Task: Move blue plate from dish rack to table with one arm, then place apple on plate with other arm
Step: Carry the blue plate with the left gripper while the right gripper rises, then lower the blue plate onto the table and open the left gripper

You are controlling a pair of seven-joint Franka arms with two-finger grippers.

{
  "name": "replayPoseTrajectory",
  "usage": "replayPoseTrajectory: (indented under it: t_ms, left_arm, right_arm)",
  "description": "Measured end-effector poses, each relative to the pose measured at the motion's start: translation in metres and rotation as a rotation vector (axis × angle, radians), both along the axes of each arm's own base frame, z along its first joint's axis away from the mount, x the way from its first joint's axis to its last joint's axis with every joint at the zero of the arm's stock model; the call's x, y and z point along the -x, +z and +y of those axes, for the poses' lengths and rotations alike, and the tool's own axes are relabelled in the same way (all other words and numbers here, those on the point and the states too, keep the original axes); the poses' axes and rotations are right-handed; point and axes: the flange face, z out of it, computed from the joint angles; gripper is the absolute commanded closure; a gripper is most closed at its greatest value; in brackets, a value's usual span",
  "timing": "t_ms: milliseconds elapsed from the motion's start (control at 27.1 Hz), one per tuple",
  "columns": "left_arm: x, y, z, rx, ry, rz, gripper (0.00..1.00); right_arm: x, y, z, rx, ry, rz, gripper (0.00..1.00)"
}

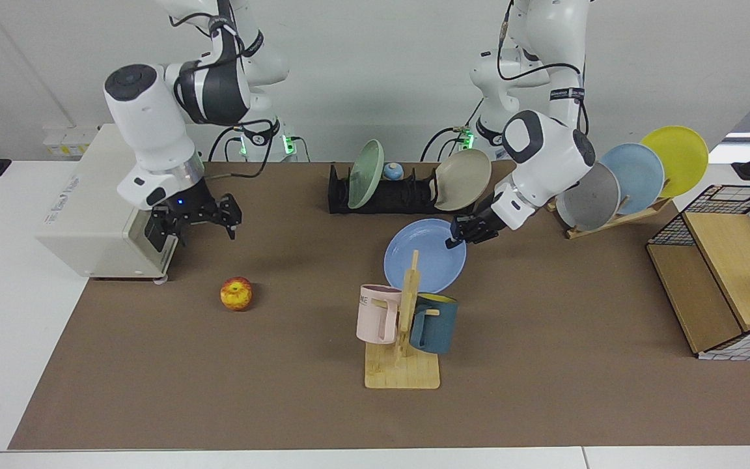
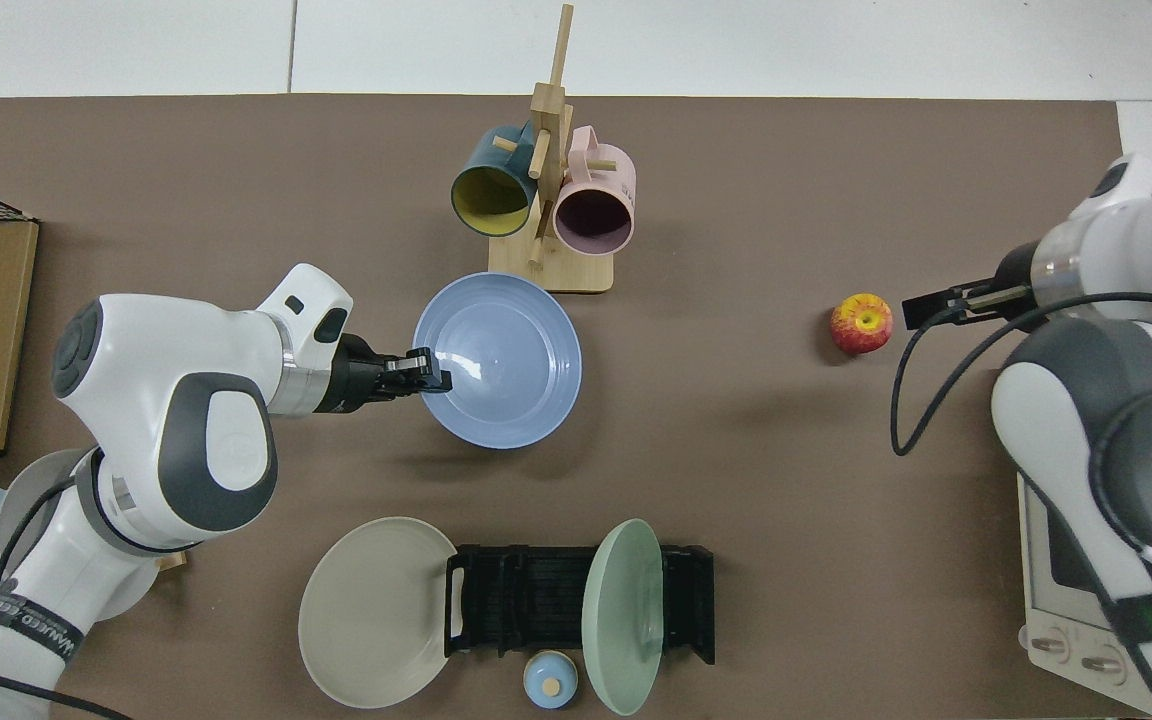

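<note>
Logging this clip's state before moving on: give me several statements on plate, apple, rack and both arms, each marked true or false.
1. The left gripper holds the blue plate by its rim. True.
2. The blue plate stands in the dish rack. False: it is out over the table, beside the mug tree.
3. The apple lies on the blue plate. False: it lies on the mat, apart.
4. The right gripper is open, above the apple. True.
</note>
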Motion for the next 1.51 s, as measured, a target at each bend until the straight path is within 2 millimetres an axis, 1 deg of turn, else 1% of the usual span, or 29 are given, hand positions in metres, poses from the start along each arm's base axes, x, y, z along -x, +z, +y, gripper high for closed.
replayPoseTrajectory:
  t_ms: [185,295,406,443,517,591,628,665,702,738,812,849,886,960,1034,1145,1255,1366,1440,1514]
  left_arm:
    - [0.000,-0.010,-0.004,0.012,-0.005,0.018,1.00]
    - [0.001,-0.018,-0.007,0.024,-0.001,0.036,1.00]
    - [0.001,-0.034,-0.010,0.034,0.005,0.065,1.00]
    - [0.000,-0.040,-0.012,0.034,0.007,0.069,0.94]
    - [-0.001,-0.051,-0.019,0.033,0.014,0.062,0.93]
    - [-0.001,-0.059,-0.026,0.030,0.017,0.054,0.92]
    - [-0.001,-0.061,-0.029,0.030,0.015,0.053,0.90]
    - [-0.001,-0.063,-0.031,0.030,0.013,0.053,0.86]
    - [-0.001,-0.063,-0.033,0.030,0.011,0.053,0.78]
    - [0.000,-0.063,-0.034,0.031,0.010,0.051,0.75]
    - [-0.001,-0.062,-0.035,0.032,0.007,0.049,0.72]
    - [-0.001,-0.061,-0.036,0.032,0.004,0.047,0.68]
    - [0.000,-0.061,-0.038,0.031,-0.002,0.045,0.64]
    - [0.002,-0.061,-0.043,0.029,-0.015,0.042,0.58]
    - [0.003,-0.061,-0.046,0.021,-0.029,0.037,0.49]
    - [0.003,-0.059,-0.049,0.004,-0.050,0.024,0.41]
    - [0.000,-0.052,-0.047,-0.016,-0.055,0.008,0.40]
    - [-0.004,-0.039,-0.044,-0.068,-0.064,-0.013,0.40]
    - [-0.006,-0.025,-0.044,-0.119,-0.082,-0.019,0.41]
    - [-0.009,-0.004,-0.044,-0.176,-0.099,-0.007,0.41]
  right_arm:
    - [-0.020,-0.047,0.004,0.013,0.002,0.003,0.00]
    - [-0.026,-0.068,0.005,0.012,-0.001,0.009,0.00]
    - [-0.031,-0.086,0.006,0.001,-0.009,0.017,0.00]
    - [-0.032,-0.092,0.006,-0.004,-0.013,0.021,0.00]
    - [-0.033,-0.104,0.007,-0.007,-0.014,0.030,0.00]
    - [-0.033,-0.116,0.007,-0.005,-0.002,0.037,0.00]
    - [-0.033,-0.122,0.006,-0.004,0.005,0.039,0.00]
    - [-0.033,-0.128,0.006,-0.003,0.011,0.039,0.00]
    - [-0.032,-0.133,0.006,-0.002,0.014,0.038,0.00]
    - [-0.031,-0.139,0.005,-0.001,0.016,0.036,0.00]
    - [-0.030,-0.145,0.005,0.001,0.015,0.033,0.00]
    - [-0.030,-0.148,0.004,0.001,0.015,0.034,0.00]
    - [-0.029,-0.150,0.004,0.002,0.015,0.036,0.00]
    - [-0.029,-0.152,0.005,0.002,0.016,0.041,0.00]
    - [-0.028,-0.155,0.007,0.003,0.018,0.045,0.00]
    - [-0.029,-0.159,0.010,0.004,0.023,0.034,0.00]
    - [-0.030,-0.164,0.011,0.005,0.024,0.023,0.00]
    - [-0.030,-0.170,0.009,0.007,0.023,0.027,0.00]
    - [-0.030,-0.173,0.010,0.008,0.024,0.031,0.00]
    - [-0.029,-0.175,0.009,0.009,0.023,0.034,0.00]
